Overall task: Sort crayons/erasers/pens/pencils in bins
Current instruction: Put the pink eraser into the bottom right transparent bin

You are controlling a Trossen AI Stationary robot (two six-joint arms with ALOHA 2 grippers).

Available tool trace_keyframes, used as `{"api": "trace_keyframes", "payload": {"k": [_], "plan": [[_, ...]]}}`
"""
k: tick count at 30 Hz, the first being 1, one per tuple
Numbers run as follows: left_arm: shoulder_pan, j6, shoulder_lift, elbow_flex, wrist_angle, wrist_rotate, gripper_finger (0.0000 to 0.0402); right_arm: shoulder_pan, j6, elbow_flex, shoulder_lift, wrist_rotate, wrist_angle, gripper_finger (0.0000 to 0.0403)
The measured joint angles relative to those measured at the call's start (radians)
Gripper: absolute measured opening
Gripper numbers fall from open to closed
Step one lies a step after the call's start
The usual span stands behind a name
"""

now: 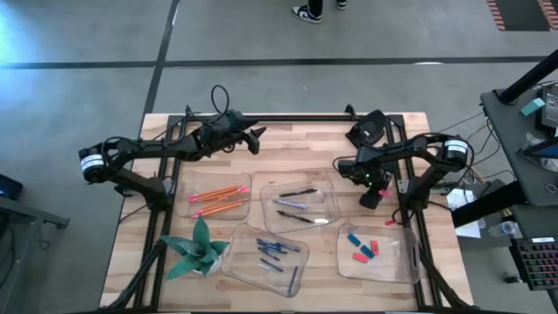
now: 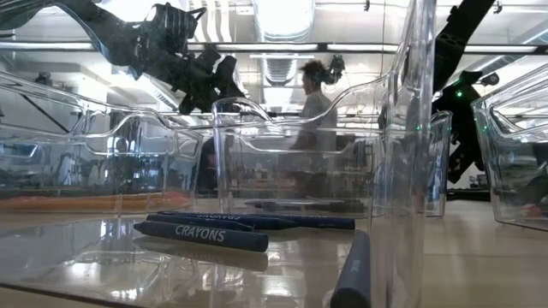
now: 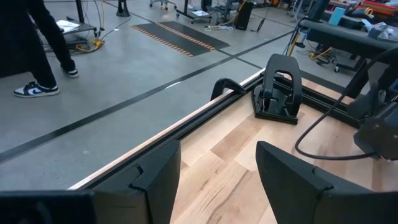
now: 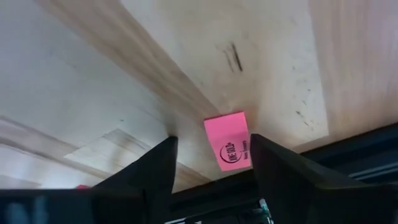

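A pink eraser [image 4: 228,149] lies flat on the wooden table. My right gripper [image 4: 214,167] points down over it, open, one finger on each side, and I see no touch. In the high view this gripper [image 1: 372,199] stands right of the pens bin and partly hides the eraser. Four clear bins hold orange pencils [image 1: 218,196], pens [image 1: 296,205], blue crayons [image 1: 275,253] and red and blue erasers [image 1: 364,249]. My left gripper [image 1: 255,139] hangs open and empty above the table's far edge, also shown in its wrist view [image 3: 217,180].
A green folded-paper plant [image 1: 196,249] stands at the near left. A black frame rail [image 1: 296,117] runs along the far edge, with a black holder [image 3: 278,93] on it. Bare wood [image 1: 296,153] lies between the bins and the far rail. A person [image 2: 315,103] stands beyond the table.
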Motion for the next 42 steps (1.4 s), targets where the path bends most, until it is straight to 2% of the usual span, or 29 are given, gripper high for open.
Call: {"api": "trace_keyframes", "payload": {"k": [9, 13, 18, 30, 42], "plan": [[0.000, 0.000, 0.000, 0.000, 0.000, -0.001, 0.0196, 0.001, 0.006, -0.007, 0.000, -0.017, 0.017, 0.0092], [0.000, 0.000, 0.000, 0.001, 0.000, -0.001, 0.0196, 0.001, 0.037, -0.007, -0.006, -0.014, 0.016, 0.0064], [0.000, 0.000, 0.000, 0.001, 0.000, -0.002, 0.0196, 0.001, 0.074, -0.014, -0.056, -0.002, 0.021, 0.0068], [0.000, -0.001, 0.000, 0.001, 0.000, -0.008, 0.0196, 0.000, 0.204, -0.009, -0.294, 0.103, 0.149, 0.0069], [0.000, -0.002, -0.001, 0.001, 0.000, -0.006, 0.0196, 0.006, 0.320, -0.008, -0.509, 0.092, 0.222, 0.0068]]}}
